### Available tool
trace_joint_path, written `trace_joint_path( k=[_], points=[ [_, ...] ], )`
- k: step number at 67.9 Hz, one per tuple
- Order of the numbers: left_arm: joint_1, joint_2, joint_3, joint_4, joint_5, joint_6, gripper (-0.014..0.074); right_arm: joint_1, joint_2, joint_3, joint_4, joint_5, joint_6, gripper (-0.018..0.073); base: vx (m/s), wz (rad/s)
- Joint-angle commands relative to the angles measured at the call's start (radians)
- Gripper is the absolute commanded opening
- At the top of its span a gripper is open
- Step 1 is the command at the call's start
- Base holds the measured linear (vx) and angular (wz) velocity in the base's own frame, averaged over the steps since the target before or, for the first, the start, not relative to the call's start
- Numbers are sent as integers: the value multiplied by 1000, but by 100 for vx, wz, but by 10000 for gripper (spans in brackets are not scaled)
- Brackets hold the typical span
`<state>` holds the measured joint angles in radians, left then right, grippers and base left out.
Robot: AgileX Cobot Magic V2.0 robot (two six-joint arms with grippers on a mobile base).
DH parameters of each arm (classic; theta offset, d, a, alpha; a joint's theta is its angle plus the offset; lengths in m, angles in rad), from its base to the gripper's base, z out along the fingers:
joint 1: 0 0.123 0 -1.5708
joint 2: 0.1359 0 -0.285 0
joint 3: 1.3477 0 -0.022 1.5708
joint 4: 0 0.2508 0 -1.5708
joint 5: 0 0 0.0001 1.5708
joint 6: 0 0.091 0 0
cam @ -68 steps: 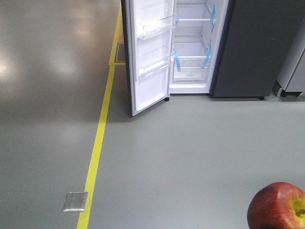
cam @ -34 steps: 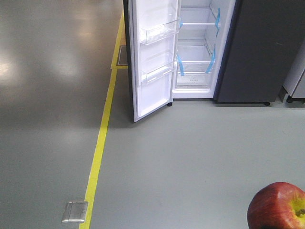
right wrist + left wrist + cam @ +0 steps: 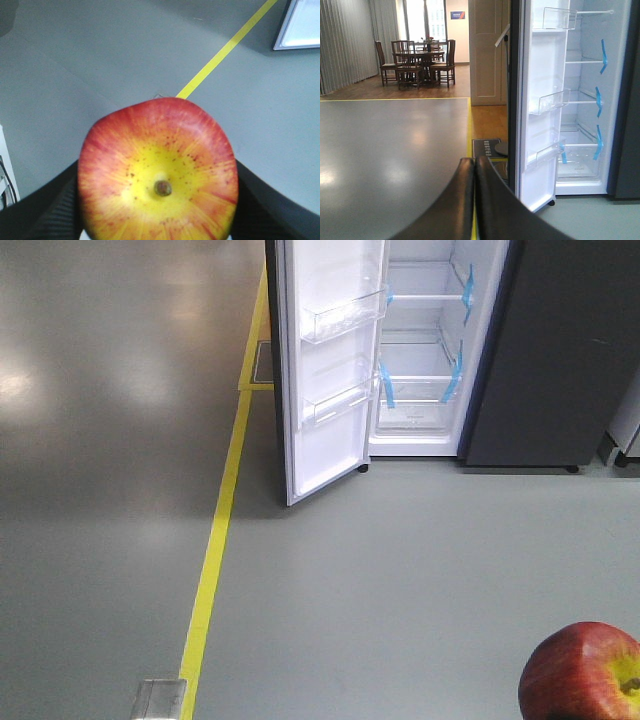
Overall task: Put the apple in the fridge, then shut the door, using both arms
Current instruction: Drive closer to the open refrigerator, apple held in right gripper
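Note:
The apple (image 3: 157, 175), red with a yellow stem dimple, fills the right wrist view, and my right gripper (image 3: 157, 202) is shut on it, a black finger (image 3: 42, 210) on each side. The front view shows the apple (image 3: 582, 672) at the bottom right corner. Ahead stands the fridge (image 3: 425, 360) with white shelves and blue tape strips. Its door (image 3: 325, 440) is swung wide open to the left, clear bins on its inside. My left gripper (image 3: 474, 162) is shut with nothing in it, pointing just left of the door (image 3: 540, 125); the fridge interior (image 3: 582, 100) lies to the right.
A yellow floor line (image 3: 215, 550) runs toward the fridge's left side, with a metal floor plate (image 3: 160, 698) beside it. The fridge's other door, dark grey, is closed on the right. A dining table with chairs (image 3: 420, 62) stands far off on the left.
The fridge has grown and shifted right and down in the front view, and the floor plate has slid to the bottom edge. The apple stays held in the same spot.

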<state>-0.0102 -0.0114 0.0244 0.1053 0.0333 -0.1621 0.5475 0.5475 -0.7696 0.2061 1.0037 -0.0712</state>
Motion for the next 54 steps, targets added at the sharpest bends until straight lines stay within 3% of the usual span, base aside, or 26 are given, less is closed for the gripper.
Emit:
trace_joint_path(
  k=[1, 54],
  points=[
    [-1, -16, 29, -4, -77, -8, -6, 3, 3, -26, 12, -66, 0, 212, 10, 3],
    [-1, -16, 29, -4, -77, -8, -6, 3, 3, -26, 12, -66, 0, 212, 10, 1]
  ],
)
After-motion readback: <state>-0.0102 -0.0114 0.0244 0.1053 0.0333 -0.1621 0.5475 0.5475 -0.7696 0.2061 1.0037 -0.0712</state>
